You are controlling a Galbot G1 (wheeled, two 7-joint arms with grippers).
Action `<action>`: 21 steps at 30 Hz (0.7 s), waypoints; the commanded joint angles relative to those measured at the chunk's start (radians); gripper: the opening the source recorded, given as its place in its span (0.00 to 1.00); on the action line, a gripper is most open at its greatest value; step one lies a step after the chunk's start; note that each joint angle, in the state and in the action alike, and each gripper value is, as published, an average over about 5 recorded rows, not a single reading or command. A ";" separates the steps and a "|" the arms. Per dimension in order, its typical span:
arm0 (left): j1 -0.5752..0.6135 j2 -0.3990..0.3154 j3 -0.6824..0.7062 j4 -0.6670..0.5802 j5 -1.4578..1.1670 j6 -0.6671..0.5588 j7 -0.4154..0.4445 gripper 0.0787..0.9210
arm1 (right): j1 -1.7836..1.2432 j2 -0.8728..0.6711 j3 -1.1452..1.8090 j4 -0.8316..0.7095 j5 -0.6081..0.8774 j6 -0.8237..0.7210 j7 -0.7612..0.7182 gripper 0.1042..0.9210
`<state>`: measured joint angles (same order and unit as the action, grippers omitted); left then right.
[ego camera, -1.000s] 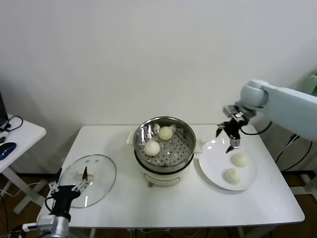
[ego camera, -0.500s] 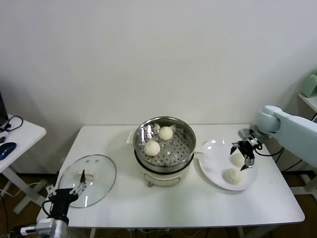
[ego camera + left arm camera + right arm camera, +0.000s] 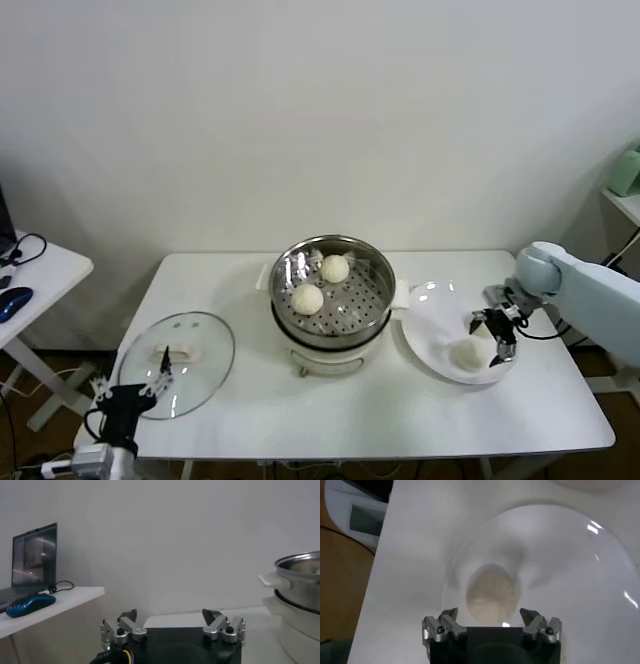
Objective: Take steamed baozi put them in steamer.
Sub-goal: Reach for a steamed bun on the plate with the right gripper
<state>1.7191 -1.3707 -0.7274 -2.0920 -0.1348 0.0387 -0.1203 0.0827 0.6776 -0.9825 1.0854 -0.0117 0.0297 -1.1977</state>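
The round stainless-steel steamer (image 3: 333,290) is shiny and mirror-bright, its tray perforated, on a smooth white plastic-looking base. The small cream-white dough baozi (image 3: 308,299) look smooth and matt. The flat white plate (image 3: 432,325) is glossy. The round glass lid (image 3: 182,350) is clear and reflective. The white tabletop (image 3: 350,410) looks smooth and matt.

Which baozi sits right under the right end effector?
The baozi on the white plate, framed between the open right end effector. Two other visible baozi lie in the steamer, and one more on the plate.
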 commanded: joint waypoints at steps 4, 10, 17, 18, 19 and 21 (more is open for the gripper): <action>0.003 -0.001 0.001 0.005 0.004 -0.001 0.000 0.88 | -0.052 0.050 0.040 -0.046 -0.029 0.008 0.009 0.88; 0.000 -0.001 0.002 0.007 0.005 0.000 0.000 0.88 | -0.056 0.060 0.042 -0.049 -0.036 0.008 0.006 0.88; -0.004 -0.003 0.004 0.010 0.006 0.000 -0.001 0.88 | -0.061 0.057 0.049 -0.052 -0.048 0.009 0.004 0.87; -0.004 -0.003 0.004 0.010 0.005 0.000 -0.001 0.88 | -0.061 0.058 0.051 -0.053 -0.049 0.009 0.003 0.86; -0.004 -0.003 0.005 0.011 0.005 0.000 -0.001 0.88 | -0.061 0.058 0.052 -0.054 -0.050 0.009 0.003 0.85; -0.004 -0.004 0.006 0.011 0.005 0.000 -0.001 0.88 | -0.062 0.058 0.054 -0.054 -0.051 0.009 0.004 0.81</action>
<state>1.7148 -1.3739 -0.7221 -2.0819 -0.1297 0.0381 -0.1212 0.0283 0.7288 -0.9381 1.0380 -0.0539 0.0376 -1.1929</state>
